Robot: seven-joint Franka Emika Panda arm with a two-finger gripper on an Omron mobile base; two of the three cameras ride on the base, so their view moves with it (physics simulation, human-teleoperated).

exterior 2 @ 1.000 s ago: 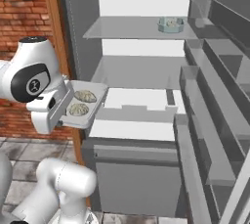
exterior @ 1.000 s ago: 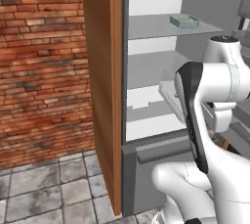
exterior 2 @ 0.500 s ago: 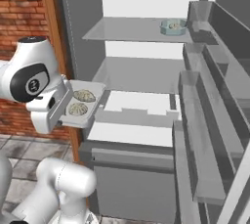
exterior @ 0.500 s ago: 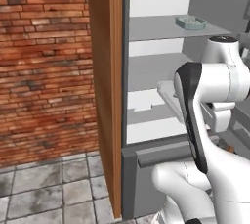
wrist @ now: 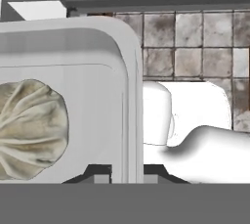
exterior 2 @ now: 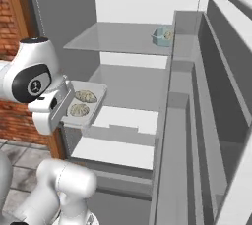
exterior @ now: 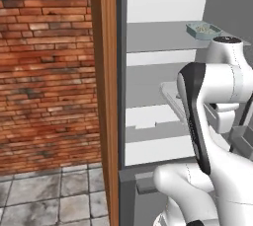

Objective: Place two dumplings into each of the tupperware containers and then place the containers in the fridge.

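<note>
Gripper [exterior 2: 63, 107]: clamped on the near rim of the pale container, jaws nearly together on the thin wall; in the hand view the two dark finger tips [wrist: 100, 171] sit against that rim at the lower edge.

Pale container [exterior 2: 97, 94]: whitish-grey shallow tray, held level straight out from the gripper, at the open front of the fridge, level with the middle shelf. Contents: two dumplings [exterior 2: 85, 96], mottled beige-grey, side by side, one nearer the gripper, one farther along the tray. In the hand view one dumpling [wrist: 29, 129] lies on the tray floor just ahead of the finger tips, and the tray's rounded corner [wrist: 128, 37] curves beyond it.

Fridge [exterior 2: 118, 37]: open, grey inner walls and shelves, white back panel; brown wooden side edge [exterior: 104, 96] beside the arm. Its door racks [exterior 2: 197, 101] stand on the far side of the tray from the gripper.

Teal container [exterior 2: 163, 36]: blue-grey tray on the upper shelf, above and well beyond the gripper, near the door-side end; something pale and lumpy shows inside, number unclear. Also seen from the left base view [exterior: 203, 30].

Tiled floor [wrist: 195, 47]: grey, below the held tray.
</note>
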